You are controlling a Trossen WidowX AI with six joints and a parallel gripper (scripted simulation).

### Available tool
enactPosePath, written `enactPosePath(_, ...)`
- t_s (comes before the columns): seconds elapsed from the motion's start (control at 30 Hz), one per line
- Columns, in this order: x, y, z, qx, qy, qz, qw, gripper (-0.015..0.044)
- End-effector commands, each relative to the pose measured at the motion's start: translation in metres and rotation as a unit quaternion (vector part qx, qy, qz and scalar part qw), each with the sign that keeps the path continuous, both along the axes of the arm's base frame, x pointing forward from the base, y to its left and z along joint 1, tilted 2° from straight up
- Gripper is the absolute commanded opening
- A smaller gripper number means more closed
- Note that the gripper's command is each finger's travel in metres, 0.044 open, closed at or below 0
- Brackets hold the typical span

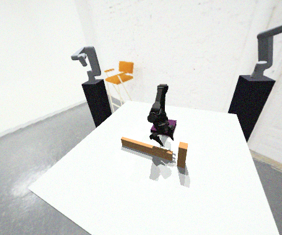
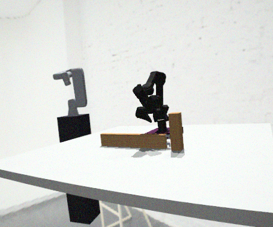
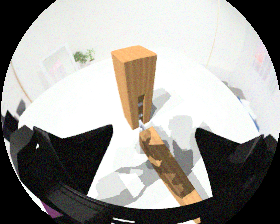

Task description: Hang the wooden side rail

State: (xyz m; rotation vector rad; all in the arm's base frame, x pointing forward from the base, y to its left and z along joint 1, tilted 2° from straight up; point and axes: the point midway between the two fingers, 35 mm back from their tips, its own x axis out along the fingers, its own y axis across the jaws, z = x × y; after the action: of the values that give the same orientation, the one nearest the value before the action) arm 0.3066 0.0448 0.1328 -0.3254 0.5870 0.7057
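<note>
The wooden side rail [image 1: 139, 144] [image 2: 131, 140] [image 3: 175, 172] lies along the table on its narrow edge. The steel hooks [image 1: 174, 157] on its near-post end face the foot of the post, with a small gap in the top view. The headboard post [image 1: 182, 155] [image 2: 176, 132] [image 3: 134, 82] stands upright; its dark slot [image 3: 140, 106] shows low on the face toward the rail in the wrist view. Pins cannot be told clearly. My gripper [image 1: 167, 142] [image 2: 159, 121] [image 3: 154, 128] is wide open and empty, above and behind the rail's hook end, left of the post.
The arm stands on a purple base [image 1: 173, 124] behind the rail on the white table [image 1: 108, 175] [image 2: 218, 169]. Grey arms on black pedestals [image 1: 251, 92] [image 1: 96, 101] and an orange chair [image 1: 126, 67] stand beyond the table.
</note>
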Motion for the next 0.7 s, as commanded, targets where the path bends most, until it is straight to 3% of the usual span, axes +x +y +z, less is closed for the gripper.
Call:
enactPosePath(0.0, -0.001, 0.000, 0.000, 0.001, 0.001, 0.003, 1.000, 0.0440)
enactPosePath(0.23, 0.000, 0.000, 0.000, 0.004, 0.006, -0.001, 1.000, 0.0440)
enactPosePath(0.37, 0.006, -0.004, -0.001, 0.059, 0.108, -0.098, 0.988, 0.0440)
enactPosePath(0.5, 0.012, -0.009, -0.002, 0.116, 0.218, -0.222, 0.943, 0.0440)
enactPosePath(0.67, 0.017, -0.016, -0.002, 0.171, 0.326, -0.379, 0.849, 0.0440)
